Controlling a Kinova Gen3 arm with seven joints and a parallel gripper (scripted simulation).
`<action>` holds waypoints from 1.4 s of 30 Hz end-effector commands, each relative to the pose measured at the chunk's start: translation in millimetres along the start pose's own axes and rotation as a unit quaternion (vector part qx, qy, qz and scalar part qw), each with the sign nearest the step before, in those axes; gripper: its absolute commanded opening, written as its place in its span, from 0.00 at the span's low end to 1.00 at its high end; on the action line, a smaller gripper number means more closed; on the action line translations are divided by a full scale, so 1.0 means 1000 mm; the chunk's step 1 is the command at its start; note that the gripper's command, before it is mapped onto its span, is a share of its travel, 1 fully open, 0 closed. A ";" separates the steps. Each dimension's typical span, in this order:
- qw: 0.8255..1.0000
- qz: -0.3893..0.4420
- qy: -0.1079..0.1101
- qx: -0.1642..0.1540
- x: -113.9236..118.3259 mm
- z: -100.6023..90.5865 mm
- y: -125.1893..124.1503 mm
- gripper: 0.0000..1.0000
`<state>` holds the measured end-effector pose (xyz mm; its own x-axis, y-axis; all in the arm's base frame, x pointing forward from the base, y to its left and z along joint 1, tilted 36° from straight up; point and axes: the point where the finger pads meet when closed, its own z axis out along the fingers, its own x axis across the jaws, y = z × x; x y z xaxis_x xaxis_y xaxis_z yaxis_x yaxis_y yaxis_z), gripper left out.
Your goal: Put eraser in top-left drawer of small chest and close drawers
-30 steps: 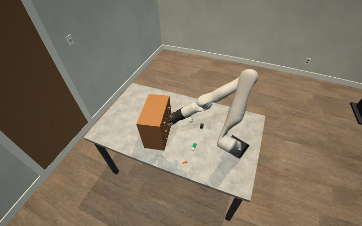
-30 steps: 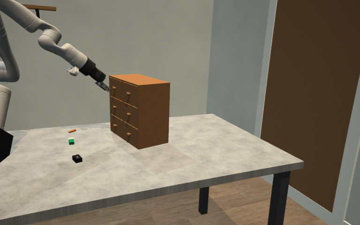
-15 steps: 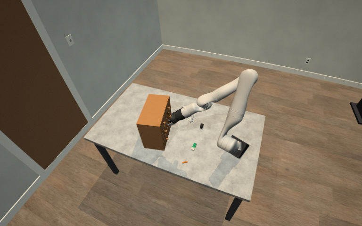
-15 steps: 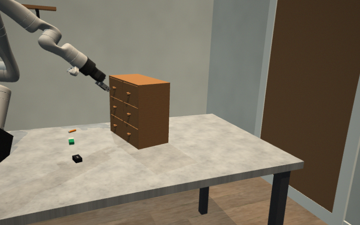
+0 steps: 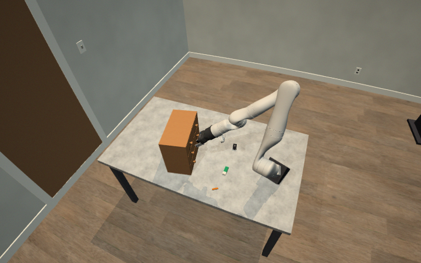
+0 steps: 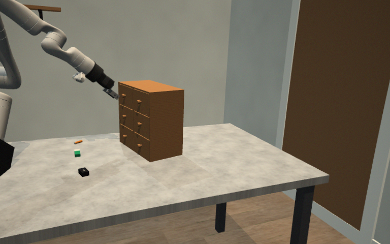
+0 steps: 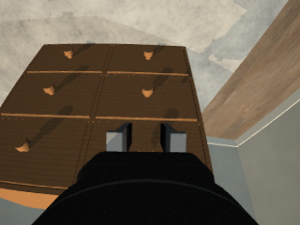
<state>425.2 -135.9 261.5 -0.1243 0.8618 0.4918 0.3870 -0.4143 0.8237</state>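
Note:
The eraser (image 5: pixel 225 170) (image 6: pixel 76 153), green and white, lies on the table (image 5: pixel 139 146) (image 6: pixel 230 160) in front of the chest, apart from my gripper. The small wooden chest (image 5: pixel 178 133) (image 6: pixel 163 115) (image 7: pixel 126 82) stands upright with three rows of two drawers, all looking pushed in. My gripper (image 5: pixel 195 144) (image 6: pixel 115 95) (image 7: pixel 145 133) is open and empty, right at the front of the top row's left drawer by its knob (image 6: pixel 124 95). In the wrist view that knob is hidden between or behind the fingers.
A small orange stick (image 5: pixel 214 188) (image 6: pixel 77 142) lies near the table's edge beyond the eraser. A small black box (image 5: pixel 234 147) (image 6: pixel 83 172) lies between the chest and the robot's base (image 5: pixel 277 173).

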 end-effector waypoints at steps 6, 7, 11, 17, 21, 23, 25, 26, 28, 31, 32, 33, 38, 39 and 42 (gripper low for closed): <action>1.000 0.004 -0.002 -0.001 -0.001 0.000 0.000 0.67; 1.000 0.004 -0.002 -0.001 -0.001 0.000 0.000 0.67; 1.000 0.004 -0.002 -0.001 -0.001 0.000 0.000 0.67; 1.000 0.003 -0.002 -0.001 -0.001 0.000 0.000 0.67; 1.000 0.003 -0.002 -0.002 -0.001 0.002 0.002 0.67; 1.000 0.003 -0.003 -0.003 -0.002 0.003 0.004 0.67; 1.000 0.003 -0.003 -0.003 -0.002 0.003 0.004 0.67; 1.000 0.003 -0.002 -0.003 -0.002 0.004 0.004 0.67; 1.000 0.004 -0.003 -0.003 -0.002 0.005 0.006 0.67; 1.000 0.004 -0.003 -0.003 -0.002 0.009 0.009 0.67; 1.000 0.004 -0.003 -0.003 -0.002 0.010 0.010 0.67; 1.000 0.004 -0.003 -0.003 -0.002 0.011 0.011 0.67; 1.000 0.004 -0.003 -0.003 -0.002 0.018 0.017 0.67; 1.000 0.004 -0.003 -0.003 -0.002 0.020 0.018 0.67; 1.000 0.004 -0.003 -0.003 -0.002 0.021 0.019 0.67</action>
<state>447.8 -138.0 270.7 -0.1267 0.8609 0.4927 0.3809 -0.4164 0.8256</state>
